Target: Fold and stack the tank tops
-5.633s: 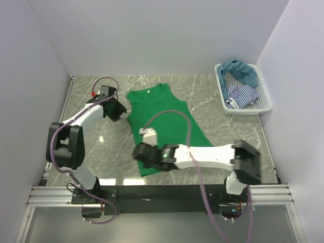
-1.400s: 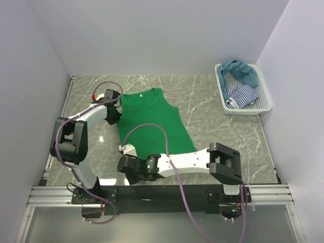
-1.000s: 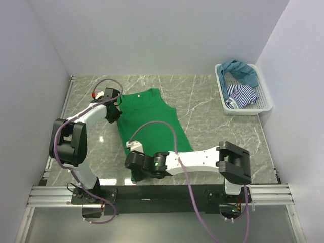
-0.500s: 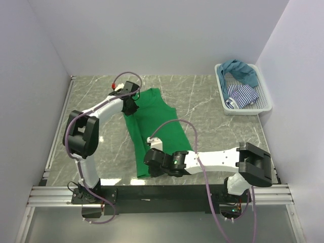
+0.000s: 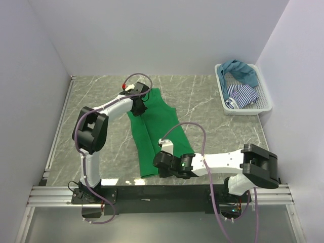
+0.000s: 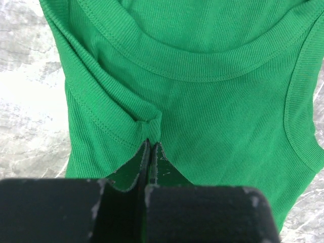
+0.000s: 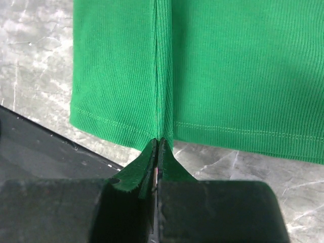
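On a grey marble-patterned table [image 5: 217,116] walled in pale lavender, a bright green ribbed tank top [image 5: 159,129] lies partly folded lengthwise. The left gripper [image 6: 148,144], its arm stretched far forward, pinches a fold near the neckline. The right gripper [image 7: 157,142], its arm swung low across, pinches the hem. A dusty teal-blue top [image 5: 240,71] and a navy-and-white striped top [image 5: 242,95] sit in a white plastic mesh basket [image 5: 265,93] at the far right.

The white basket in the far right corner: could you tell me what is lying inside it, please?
Inside the white basket lie a teal-blue tank top and a striped tank top. Anything beneath them is covered.
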`<state>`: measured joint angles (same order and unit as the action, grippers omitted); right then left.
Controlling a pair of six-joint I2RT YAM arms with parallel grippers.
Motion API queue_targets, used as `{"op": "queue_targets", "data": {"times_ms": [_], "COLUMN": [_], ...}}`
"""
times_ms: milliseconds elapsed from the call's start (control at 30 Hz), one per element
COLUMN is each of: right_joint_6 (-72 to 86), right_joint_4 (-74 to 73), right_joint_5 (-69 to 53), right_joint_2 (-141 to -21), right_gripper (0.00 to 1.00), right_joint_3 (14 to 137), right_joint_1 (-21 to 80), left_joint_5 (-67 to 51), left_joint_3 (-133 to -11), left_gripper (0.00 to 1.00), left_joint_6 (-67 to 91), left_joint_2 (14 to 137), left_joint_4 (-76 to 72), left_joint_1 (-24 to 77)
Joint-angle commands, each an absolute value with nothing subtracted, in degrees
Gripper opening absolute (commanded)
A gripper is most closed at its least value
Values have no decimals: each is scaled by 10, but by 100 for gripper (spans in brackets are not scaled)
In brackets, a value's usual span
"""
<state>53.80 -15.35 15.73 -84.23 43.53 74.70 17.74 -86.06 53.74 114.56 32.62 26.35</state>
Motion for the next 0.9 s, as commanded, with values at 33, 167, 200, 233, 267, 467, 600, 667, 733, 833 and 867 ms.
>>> {"op": "queue_targets", "data": {"times_ms": [33,167,200,233,267,467,600,667,733,833,867], "right_joint_6": [562,569,571,574,576,588,591,592,593,594,593], "right_joint_4": [-139,-141,-141,-142,-143,-142,-137,-136,-135,-145,-148], "right_joint_5": [175,183,185,185,187,196,196,196,196,200,206], "right_joint_2": [-818,-814,-813,-812,-810,-795,-792,-794,-795,-796,-796], "right_gripper": [0,0,0,0,0,0,0,0,0,5,10], "right_joint_3": [418,408,405,403,401,383,376,375,374,377,380], "right_joint_1": [746,746,746,746,746,746,746,746,746,746,746], "left_joint_5": [192,191,191,192,192,187,184,183,184,184,185], "left_joint_3": [-891,-896,-897,-901,-902,-909,-912,-912,-914,-912,-911], "left_gripper": [1,1,1,1,0,1,6,12,19,30,34], "left_joint_6": [541,539,538,536,536,527,523,518,516,513,512], "left_joint_2": [1153,1158,1158,1160,1163,1174,1179,1179,1180,1178,1175], "left_joint_4": [313,311,312,312,313,309,308,305,305,301,298], "left_joint_1": [265,270,271,272,273,279,281,283,284,284,284]}}
